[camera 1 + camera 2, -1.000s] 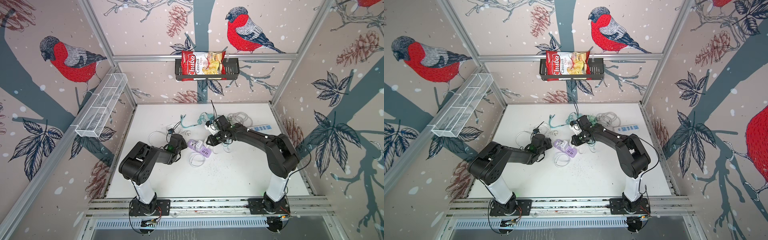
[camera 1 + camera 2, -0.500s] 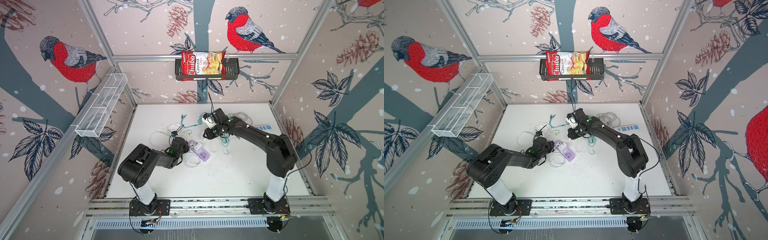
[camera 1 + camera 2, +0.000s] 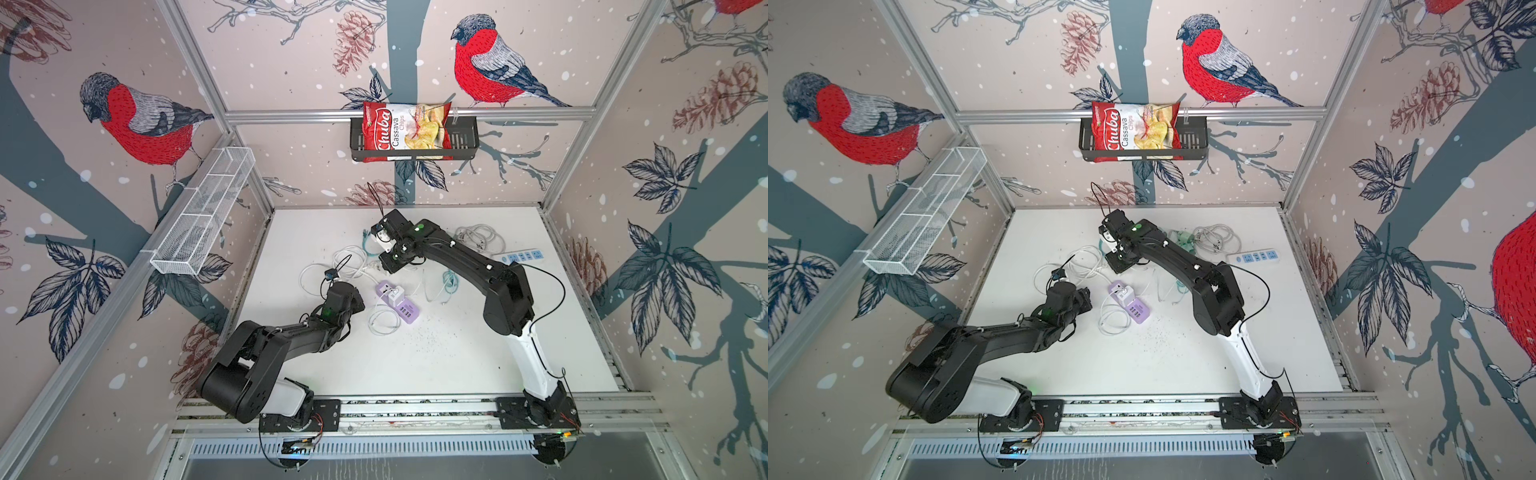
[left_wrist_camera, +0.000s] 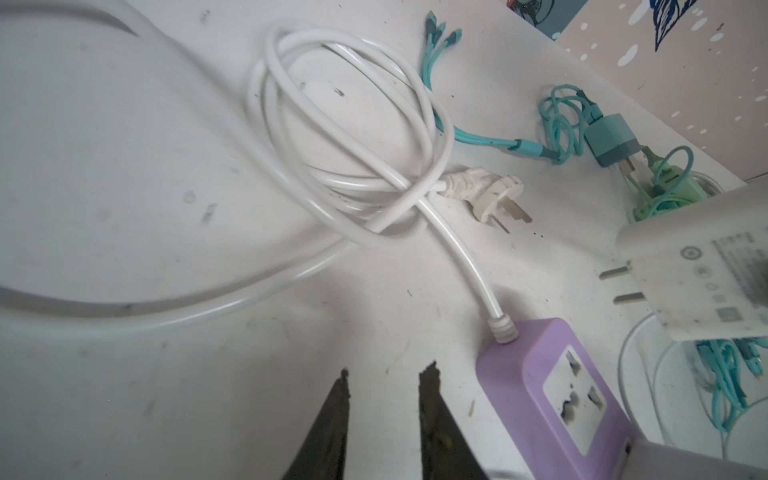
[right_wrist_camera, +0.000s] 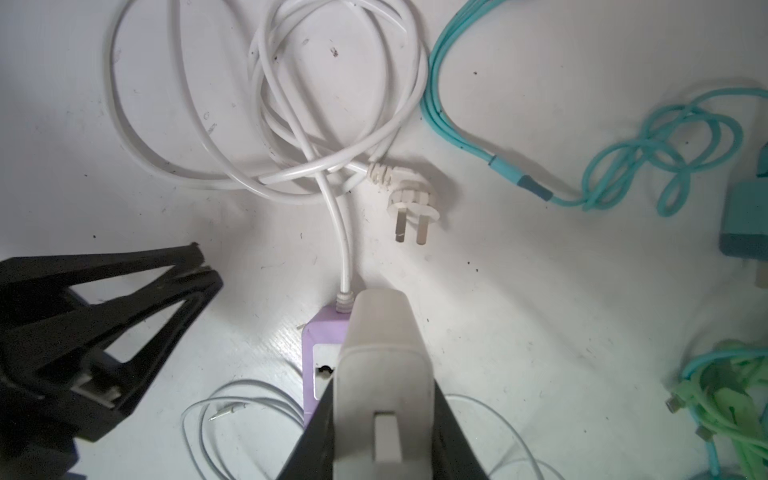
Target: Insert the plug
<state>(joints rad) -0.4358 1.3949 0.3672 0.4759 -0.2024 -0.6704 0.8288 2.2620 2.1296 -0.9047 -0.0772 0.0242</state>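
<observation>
- Plug (image 5: pixel 382 365), a white two-pin charger, sits clamped between our right gripper (image 5: pixel 384 424) fingers.
- We hold it over the purple power strip (image 4: pixel 509 374), seemingly clear of the socket (image 4: pixel 575 395); its pins (image 4: pixel 615 273) are bare.
- Our left gripper (image 4: pixel 384 376) hovers just beside the strip, fingers slightly parted, grasping nothing.

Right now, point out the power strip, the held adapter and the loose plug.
power strip (image 4: pixel 511 374): left wrist view, purple casing beside socket.
held adapter (image 5: pixel 382 353): right wrist view, its white back face.
loose plug (image 5: pixel 409 199): right wrist view, its round head.
</observation>
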